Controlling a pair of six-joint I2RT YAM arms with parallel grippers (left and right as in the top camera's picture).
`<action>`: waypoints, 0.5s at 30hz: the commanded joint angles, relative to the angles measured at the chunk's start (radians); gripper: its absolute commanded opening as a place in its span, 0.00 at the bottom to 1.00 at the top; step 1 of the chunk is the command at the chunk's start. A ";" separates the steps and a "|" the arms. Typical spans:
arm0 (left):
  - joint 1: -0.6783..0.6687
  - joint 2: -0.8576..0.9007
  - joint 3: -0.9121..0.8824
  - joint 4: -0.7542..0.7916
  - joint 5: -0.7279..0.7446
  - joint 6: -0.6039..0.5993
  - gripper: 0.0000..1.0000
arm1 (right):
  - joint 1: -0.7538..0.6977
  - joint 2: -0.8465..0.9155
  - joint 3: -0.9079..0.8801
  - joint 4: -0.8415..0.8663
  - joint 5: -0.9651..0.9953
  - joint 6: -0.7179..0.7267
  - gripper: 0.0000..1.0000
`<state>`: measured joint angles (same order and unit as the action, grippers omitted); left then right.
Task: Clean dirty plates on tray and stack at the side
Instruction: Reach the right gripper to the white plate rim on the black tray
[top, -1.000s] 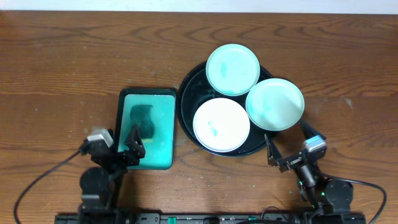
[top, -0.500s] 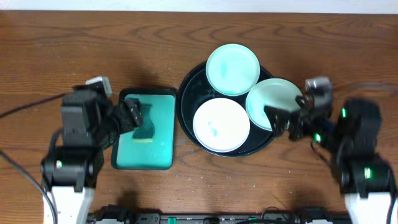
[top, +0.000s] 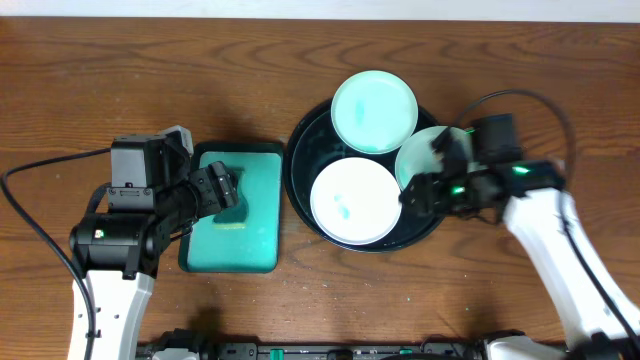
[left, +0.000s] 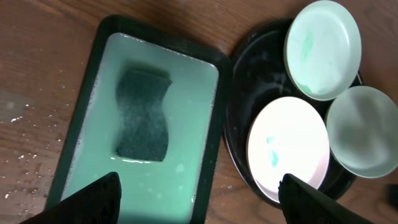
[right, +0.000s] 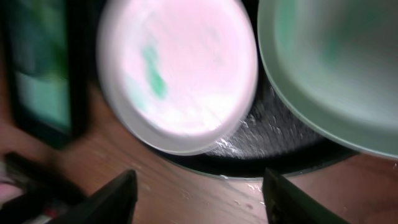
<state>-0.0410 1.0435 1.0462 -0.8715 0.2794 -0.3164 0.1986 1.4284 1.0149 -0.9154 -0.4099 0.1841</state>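
The black round tray (top: 300, 165) holds three plates: a mint one (top: 373, 112) at the back, a white one with teal smears (top: 355, 200) at the front, and a mint one (top: 418, 160) on the right, partly hidden by my right arm. My right gripper (top: 428, 188) is open and empty, hovering over the tray's right front rim. Its wrist view shows the white plate (right: 180, 74), the mint plate (right: 336, 68) and the tray (right: 280, 149) ahead of the fingers (right: 199, 199). My left gripper (top: 220, 188) is open and empty above the teal tray.
A teal rectangular black-edged tray (top: 262, 240) of pale liquid lies left of the black tray. It holds a dark sponge (left: 143, 115), which lies ahead of the left fingers (left: 199, 202). Bare wooden table surrounds both trays.
Both arms have come up from the table's front edge. The left now hovers over the teal tray, the right over the black tray's right side, covering part of the right plate.
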 joint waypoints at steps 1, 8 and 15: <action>-0.002 -0.002 0.026 0.002 0.016 0.006 0.81 | 0.101 0.095 -0.036 0.024 0.248 0.095 0.54; -0.002 0.012 0.016 -0.007 -0.049 0.009 0.79 | 0.183 0.271 -0.042 0.212 0.351 0.212 0.37; -0.005 0.134 -0.012 -0.048 -0.050 -0.002 0.69 | 0.148 0.378 -0.035 0.322 0.337 0.211 0.04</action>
<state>-0.0414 1.1030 1.0462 -0.9035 0.2558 -0.3180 0.3687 1.7672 0.9817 -0.5976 -0.0921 0.3843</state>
